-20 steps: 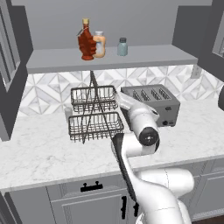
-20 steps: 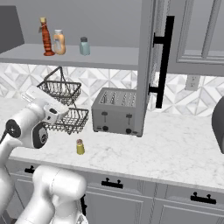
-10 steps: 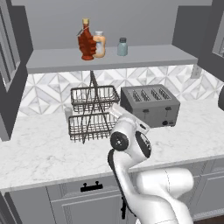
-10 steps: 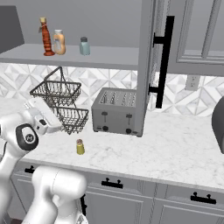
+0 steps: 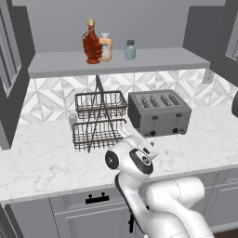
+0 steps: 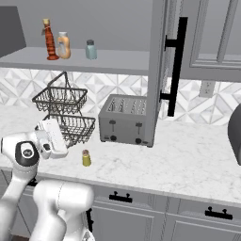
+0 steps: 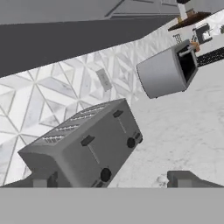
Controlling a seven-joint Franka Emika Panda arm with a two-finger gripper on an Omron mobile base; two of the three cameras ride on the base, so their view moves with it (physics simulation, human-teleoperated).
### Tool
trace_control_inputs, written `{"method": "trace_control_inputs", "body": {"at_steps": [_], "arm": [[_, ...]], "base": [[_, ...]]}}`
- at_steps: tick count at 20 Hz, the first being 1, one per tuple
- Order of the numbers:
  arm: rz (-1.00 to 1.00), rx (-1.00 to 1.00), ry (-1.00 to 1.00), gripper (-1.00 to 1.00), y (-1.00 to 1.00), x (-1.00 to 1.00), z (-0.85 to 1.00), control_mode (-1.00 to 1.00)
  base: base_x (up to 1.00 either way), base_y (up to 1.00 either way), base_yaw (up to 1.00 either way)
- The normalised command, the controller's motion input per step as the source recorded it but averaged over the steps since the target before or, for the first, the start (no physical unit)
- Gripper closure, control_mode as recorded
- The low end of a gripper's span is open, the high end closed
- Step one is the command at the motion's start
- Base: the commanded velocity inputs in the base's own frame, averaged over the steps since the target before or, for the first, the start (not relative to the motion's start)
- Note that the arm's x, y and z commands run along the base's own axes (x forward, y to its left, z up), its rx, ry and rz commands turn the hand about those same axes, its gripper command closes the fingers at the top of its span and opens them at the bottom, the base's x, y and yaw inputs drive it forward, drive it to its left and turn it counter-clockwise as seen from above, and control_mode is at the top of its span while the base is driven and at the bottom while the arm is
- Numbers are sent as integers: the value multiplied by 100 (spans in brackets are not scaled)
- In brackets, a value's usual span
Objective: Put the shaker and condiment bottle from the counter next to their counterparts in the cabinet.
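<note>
With its gripper [image 7: 109,179] spread wide and empty, facing the toaster [image 7: 83,146], the yellow-green shaker [image 6: 86,158] stands on the marble counter [image 6: 188,160] just in front of the wire basket [image 6: 66,127], while the dark red condiment bottle [image 5: 92,42] sits on the cabinet shelf [image 5: 153,59] beside the orange bottle [image 5: 106,47] and teal-grey shaker [image 5: 130,49].

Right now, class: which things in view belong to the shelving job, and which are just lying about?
Belong to the job:
shaker on the counter
condiment bottle, already on the shelf
orange bottle and teal-grey shaker, the counterparts
cabinet
gripper, fingers apart

Just lying about:
toaster
wire basket stand
</note>
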Motion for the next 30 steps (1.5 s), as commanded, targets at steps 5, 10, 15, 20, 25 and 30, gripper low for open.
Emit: {"method": "trace_control_inputs", "body": {"at_steps": [5,10,15,20,25,30], "arm": [[-14,-2,20,-100,-1,3,-56,-100],[-8,-4,19,-100,0,17,-43,-100],[-9,-3,15,-100,0,6,-41,-100],[-12,-5,8,-100,0,0,-32,-100],[-8,-7,14,-100,0,7,-22,-100],[-6,-5,10,-100,0,1,-15,-100]], "base": [[0,0,0],[0,0,0],[0,0,0],[0,0,0],[0,0,0],[0,0,0]]}}
